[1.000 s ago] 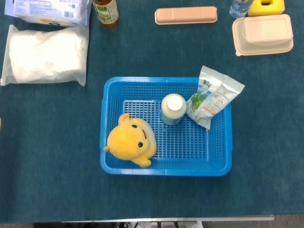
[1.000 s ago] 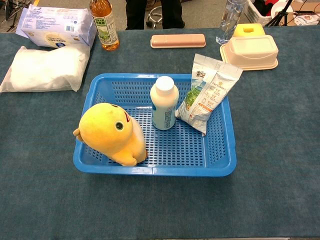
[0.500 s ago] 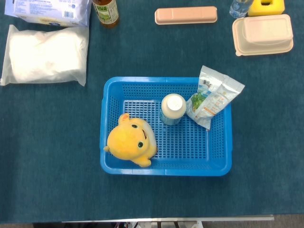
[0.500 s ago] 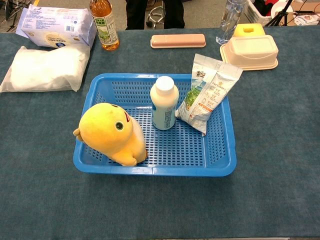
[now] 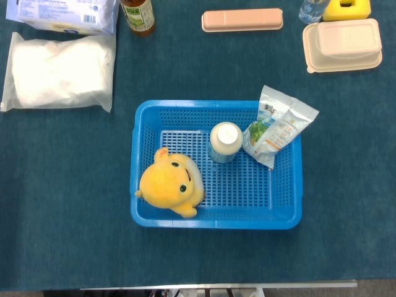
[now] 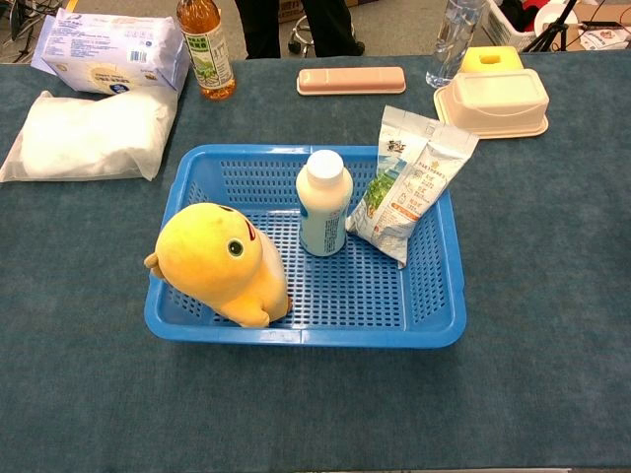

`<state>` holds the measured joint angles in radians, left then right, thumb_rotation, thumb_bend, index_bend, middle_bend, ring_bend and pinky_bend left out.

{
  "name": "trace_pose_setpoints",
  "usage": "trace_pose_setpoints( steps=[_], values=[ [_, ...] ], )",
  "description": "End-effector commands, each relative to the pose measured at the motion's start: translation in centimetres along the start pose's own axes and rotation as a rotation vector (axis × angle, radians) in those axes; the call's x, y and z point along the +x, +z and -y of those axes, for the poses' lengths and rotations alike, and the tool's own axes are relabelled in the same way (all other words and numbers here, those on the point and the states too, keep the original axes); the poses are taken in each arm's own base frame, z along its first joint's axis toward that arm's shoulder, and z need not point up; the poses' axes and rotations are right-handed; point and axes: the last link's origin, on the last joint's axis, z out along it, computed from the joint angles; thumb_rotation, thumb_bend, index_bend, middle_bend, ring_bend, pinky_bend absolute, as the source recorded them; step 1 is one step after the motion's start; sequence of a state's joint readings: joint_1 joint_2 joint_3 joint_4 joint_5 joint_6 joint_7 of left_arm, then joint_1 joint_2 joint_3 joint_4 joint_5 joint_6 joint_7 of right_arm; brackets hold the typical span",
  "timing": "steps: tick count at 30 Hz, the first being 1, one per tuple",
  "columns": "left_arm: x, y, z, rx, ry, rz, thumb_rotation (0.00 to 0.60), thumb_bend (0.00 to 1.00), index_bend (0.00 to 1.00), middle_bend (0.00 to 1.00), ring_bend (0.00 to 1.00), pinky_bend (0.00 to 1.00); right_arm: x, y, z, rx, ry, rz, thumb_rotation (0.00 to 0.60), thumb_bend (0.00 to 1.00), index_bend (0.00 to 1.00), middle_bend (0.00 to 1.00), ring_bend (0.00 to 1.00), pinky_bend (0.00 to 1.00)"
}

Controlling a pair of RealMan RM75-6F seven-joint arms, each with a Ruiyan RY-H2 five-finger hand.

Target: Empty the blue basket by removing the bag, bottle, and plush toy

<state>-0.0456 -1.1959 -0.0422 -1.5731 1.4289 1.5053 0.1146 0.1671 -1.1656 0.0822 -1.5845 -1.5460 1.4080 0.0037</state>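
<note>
Blue basket (image 6: 434,330) holds plush toy (image 6: 219,261), bottle (image 6: 323,203), bag (image 6: 409,184) — no hand or fingers visible, state unknowable.

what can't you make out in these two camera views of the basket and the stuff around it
- Both hands: in neither view.
- Clear bottle: top cut off by frame edge in both views.
- Snack bag print: too small to read.
- Plush toy body: hidden under its head in head view.
- White bottle label: unseen from above.

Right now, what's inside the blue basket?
The blue basket holds a yellow plush toy at its left, a white bottle standing mid-back, and a snack bag leaning on the right wall. The floor under them is hidden.
</note>
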Motion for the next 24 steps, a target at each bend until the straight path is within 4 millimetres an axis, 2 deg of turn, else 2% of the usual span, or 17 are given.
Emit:
trace_pose_setpoints(
  steps=[1,8,24],
  values=[
    [0.0,0.1,0.0,-0.004,0.000,0.003,0.600,0.35,0.28,0.19,0.19,0.42,-0.6,0.5,1.0,0.012,0.070,0.015,0.600,0.00,0.12,0.21,0.15,0.30],
    [0.1,-0.1,0.3,0.002,-0.005,0.001,0.600,0.35,0.28,0.19,0.19,0.42,-1.8,1.7,3.2,0.050,0.163,0.061,0.600,0.00,0.12,0.21,0.15,0.30],
    [-0.1,-0.2,0.5,0.001,-0.018,0.007,0.600,0.35,0.28,0.19,0.19,0.42,-2.9,5.3,7.6,0.075,0.327,0.118,0.600,0.00,0.12,0.26,0.15,0.32]
  ],
)
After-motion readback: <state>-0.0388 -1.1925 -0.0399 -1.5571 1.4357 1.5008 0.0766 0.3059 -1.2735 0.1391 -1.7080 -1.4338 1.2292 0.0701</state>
